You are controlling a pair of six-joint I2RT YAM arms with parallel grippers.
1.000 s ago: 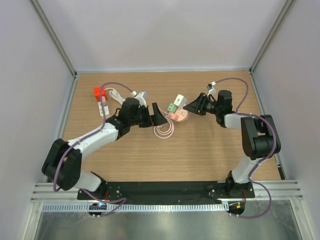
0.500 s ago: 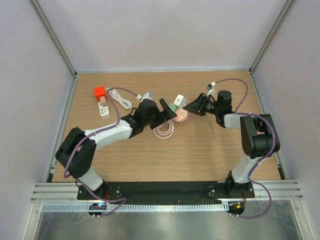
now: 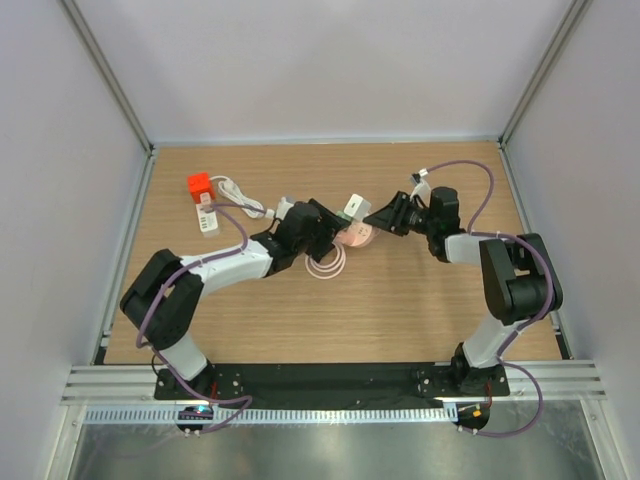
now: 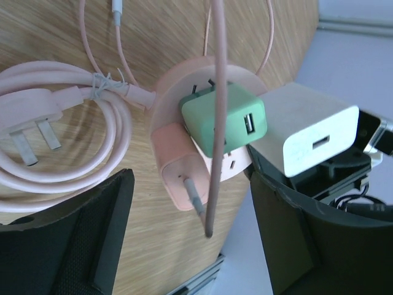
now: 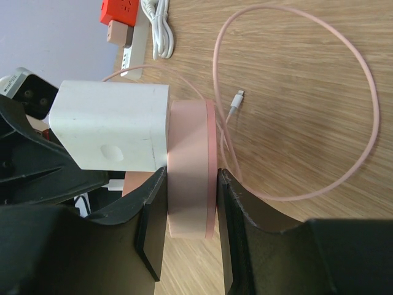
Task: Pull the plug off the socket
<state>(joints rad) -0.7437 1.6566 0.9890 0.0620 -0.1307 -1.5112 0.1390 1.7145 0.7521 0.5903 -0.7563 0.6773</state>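
Pink socket (image 4: 166,104), green plug (image 4: 224,117) (white charger (image 4: 310,138))

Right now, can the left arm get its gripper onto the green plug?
Probably yes: the left gripper is open and faces the green plug, with the right gripper clamping the pink socket. Only a thin pink cable crosses in front.

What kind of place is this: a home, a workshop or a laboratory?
Probably a laboratory robot cell: a wooden table closed in by plain white walls, left arm and right arm bolted at its near edge, the right pincer holding a pink round socket.
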